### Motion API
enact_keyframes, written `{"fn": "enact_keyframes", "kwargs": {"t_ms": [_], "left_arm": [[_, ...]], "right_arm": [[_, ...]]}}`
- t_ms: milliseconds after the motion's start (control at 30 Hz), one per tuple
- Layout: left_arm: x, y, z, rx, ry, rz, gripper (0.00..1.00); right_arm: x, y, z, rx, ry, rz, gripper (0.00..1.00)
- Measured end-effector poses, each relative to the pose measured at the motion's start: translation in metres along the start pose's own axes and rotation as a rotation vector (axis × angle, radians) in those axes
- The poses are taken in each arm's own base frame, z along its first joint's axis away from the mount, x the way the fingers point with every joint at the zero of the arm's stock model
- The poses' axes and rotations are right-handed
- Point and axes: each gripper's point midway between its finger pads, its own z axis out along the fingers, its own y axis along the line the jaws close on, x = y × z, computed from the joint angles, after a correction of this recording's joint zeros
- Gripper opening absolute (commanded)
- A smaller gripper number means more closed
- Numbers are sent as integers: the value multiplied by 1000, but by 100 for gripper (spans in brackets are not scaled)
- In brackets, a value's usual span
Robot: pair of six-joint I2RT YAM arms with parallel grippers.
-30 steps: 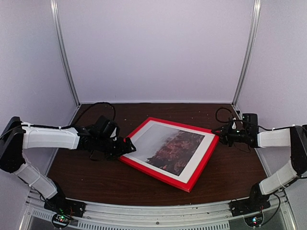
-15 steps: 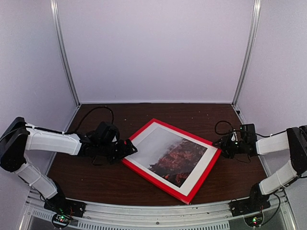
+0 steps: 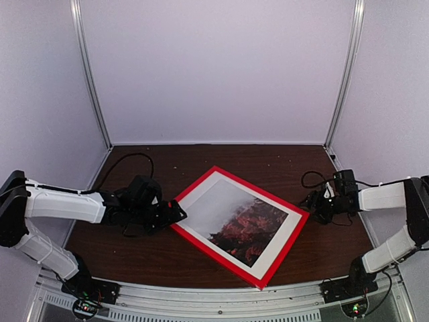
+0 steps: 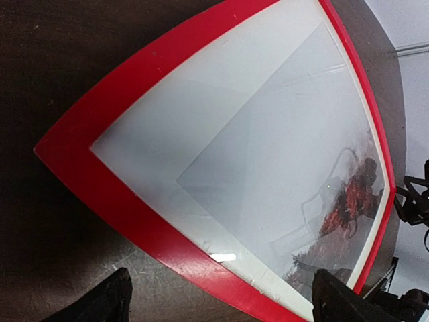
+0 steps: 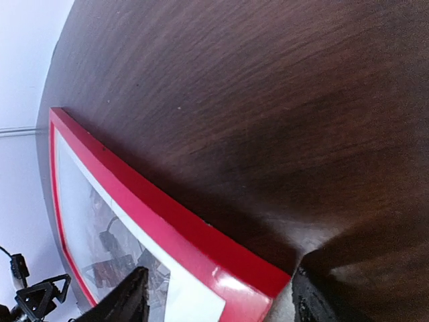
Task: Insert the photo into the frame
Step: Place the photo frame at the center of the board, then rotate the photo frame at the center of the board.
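Top external — photo [image 3: 238, 218] in frame [image 3: 216, 257], left gripper [image 3: 175, 213], right gripper [image 3: 310, 204] both agape at corners.

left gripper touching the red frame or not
Cannot tell. In the left wrist view the left gripper has its jaws open astride the edge of the frame; one overlaps the red, but contact or hover isn't clear.

Dark brown wood-grain table [image 3: 134, 249], plain pale lilac walls [image 3: 214, 67] on three sides, two slim metal corner posts [image 3: 91, 74]
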Motion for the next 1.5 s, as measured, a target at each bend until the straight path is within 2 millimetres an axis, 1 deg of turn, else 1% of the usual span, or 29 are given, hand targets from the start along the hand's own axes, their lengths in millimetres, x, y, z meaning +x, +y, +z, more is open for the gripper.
{"fn": "enact_keyframes", "kwargs": {"t_ms": [100, 233, 300, 367, 433, 500, 533, 667, 733, 967, 1067, 1133, 1300, 1367, 1500], "left_arm": [[3, 3, 0, -12, 4, 0, 94], [7, 6, 3, -22, 12, -6, 94], [8, 8, 5, -31, 18, -11, 94], [10, 11, 9, -42, 25, -14, 94], [13, 16, 14, -57, 34, -17, 94], [16, 20, 20, -69, 47, -19, 94], [17, 18, 21, -63, 49, -21, 94], [16, 11, 27, -39, 54, -26, 94], [14, 7, 30, -29, 55, -28, 94], [8, -5, 41, -23, 60, -29, 93], [2, -10, 47, -16, 66, -32, 92], [-6, -12, 53, -12, 68, -37, 92], [-36, -21, 73, -22, 72, -6, 93], [-53, -28, 84, -30, 76, 18, 93], [-79, -39, 102, -15, 85, 60, 93]], "right_arm": [[-4, -8, -8, 79, -18, -23, 82], [-6, -17, -19, 165, -29, -47, 86], [-9, -16, -22, 186, -24, -67, 87], [-16, -10, -22, 187, -19, -91, 88], [-24, -3, -18, 180, -8, -112, 89], [-30, 2, -10, 174, 16, -132, 90], [-33, 4, -4, 169, 36, -144, 90], [-31, 9, 16, 157, 116, -182, 90], [-31, 18, 22, 133, 133, -208, 90], [-3, 35, 30, 98, 205, -280, 89], [9, 35, 26, 93, 214, -289, 89], [23, 34, 21, 88, 223, -294, 89], [54, 35, 13, 70, 239, -293, 89], [63, 36, 11, 64, 232, -296, 89], [88, 42, 9, 42, 237, -305, 89]]}}
